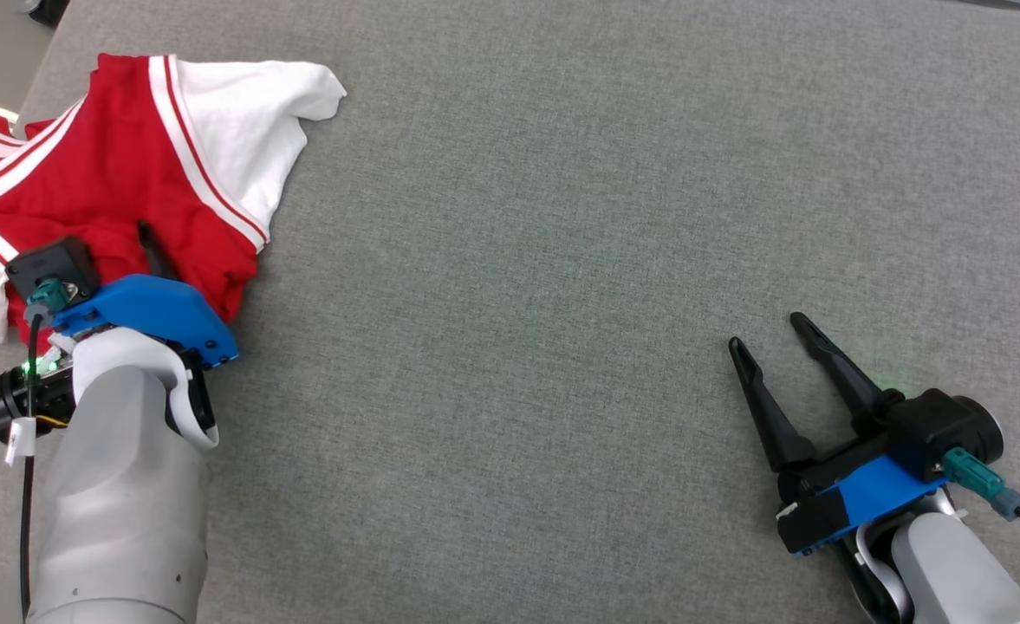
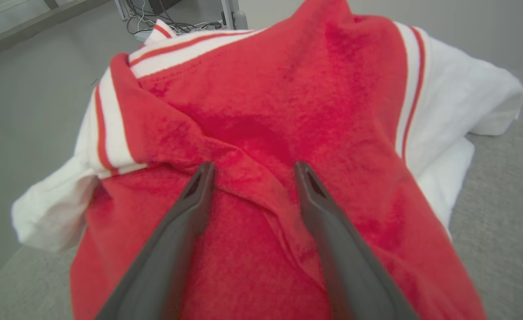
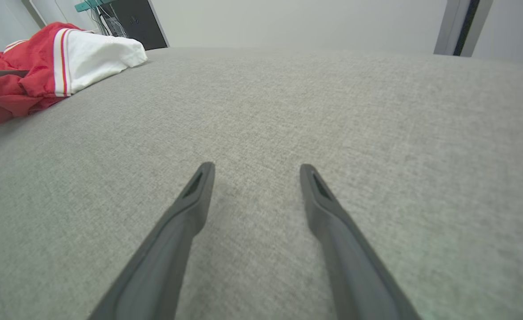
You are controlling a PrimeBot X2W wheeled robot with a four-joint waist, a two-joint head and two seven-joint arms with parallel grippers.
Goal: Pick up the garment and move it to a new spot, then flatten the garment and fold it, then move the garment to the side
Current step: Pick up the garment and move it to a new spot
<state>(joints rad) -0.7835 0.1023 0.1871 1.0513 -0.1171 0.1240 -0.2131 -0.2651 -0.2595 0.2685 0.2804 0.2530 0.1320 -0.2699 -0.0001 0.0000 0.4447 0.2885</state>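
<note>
The garment is red with white sleeves and white stripes, and it lies crumpled at the far left of the grey cloth-covered table. My left gripper is down on its near red part. In the left wrist view the left gripper is open, its two fingers straddling a raised red fold of the garment and resting on the cloth. My right gripper stands open at the lower right, far from the garment, with bare table between its fingers. The right wrist view shows that gripper just above the table, the garment far to its left.
The table's left edge runs just beyond the garment, which partly hangs over it. Floor, cables and furniture legs lie past that edge. A dark cabinet stands beyond the table's far side.
</note>
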